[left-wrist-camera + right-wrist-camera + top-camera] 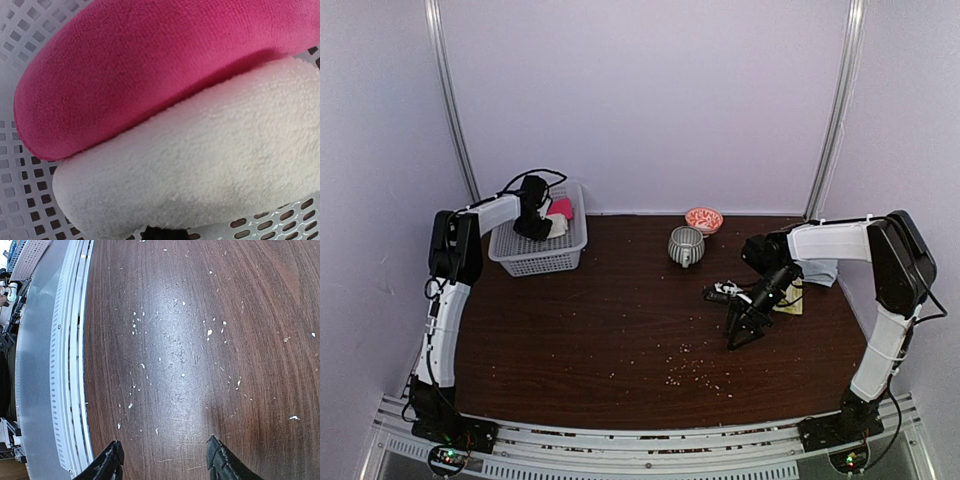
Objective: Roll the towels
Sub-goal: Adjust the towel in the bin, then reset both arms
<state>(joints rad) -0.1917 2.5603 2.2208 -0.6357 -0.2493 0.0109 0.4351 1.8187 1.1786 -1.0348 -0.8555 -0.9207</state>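
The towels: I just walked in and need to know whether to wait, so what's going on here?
The left gripper is down inside the white basket at the table's far left. It is shut and close against a pink towel and a cream towel, which lie side by side and both look rolled. Whether it pinches either one is hidden. The right gripper hangs over the wooden tabletop, fingers open and holding nothing.

Two matching arms: left arm (442,320) and right arm (882,350) had white link shells and black joint housings. Thin black cables (535,176) looped at the left wrist. Right end effector (165,441) had black tapered fingers (111,464). Black bases (445,455) showed small lit LEDs.
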